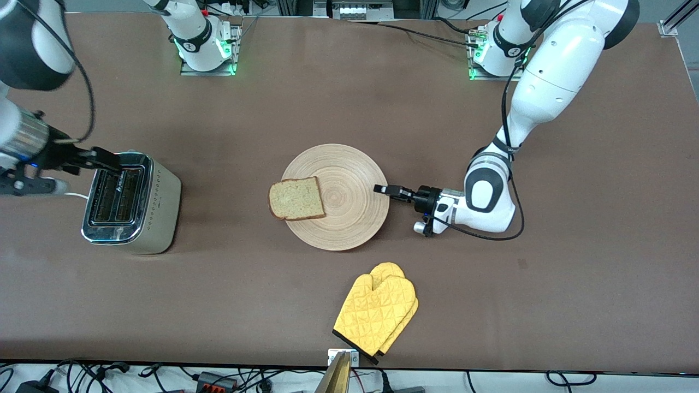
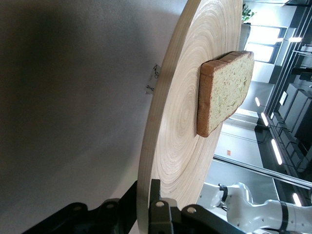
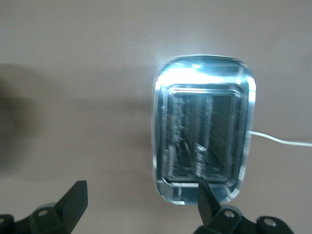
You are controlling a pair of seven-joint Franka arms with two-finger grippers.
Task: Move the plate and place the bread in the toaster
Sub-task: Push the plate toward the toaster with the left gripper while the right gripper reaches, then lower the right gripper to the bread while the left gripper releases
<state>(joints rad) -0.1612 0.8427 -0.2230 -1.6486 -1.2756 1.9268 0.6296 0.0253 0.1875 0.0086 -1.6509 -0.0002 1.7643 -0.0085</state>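
The left claw (image 1: 380, 189) is pinching the plate's (image 1: 349, 218) rim to carry it above the table, bread (image 1: 296, 198) riding on top; the right claw (image 1: 112, 162), spread wide, is hovering over the toaster's (image 1: 134, 207) 2 slots.

One plate (image 1: 349, 218), one bread slice (image 1: 296, 198), one toaster (image 1: 131, 203), two yellow oven mitts (image 1: 377, 312), two arms (image 1: 551, 82)

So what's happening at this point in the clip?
The left gripper is raised above the table, closed on the rim of the wooden plate at the edge toward the left arm's end. The bread lies on the plate, overhanging the edge toward the toaster. The right gripper is open above the toaster, whose two slots are empty. A pair of yellow oven mitts lies nearer the front camera than the plate, untouched.
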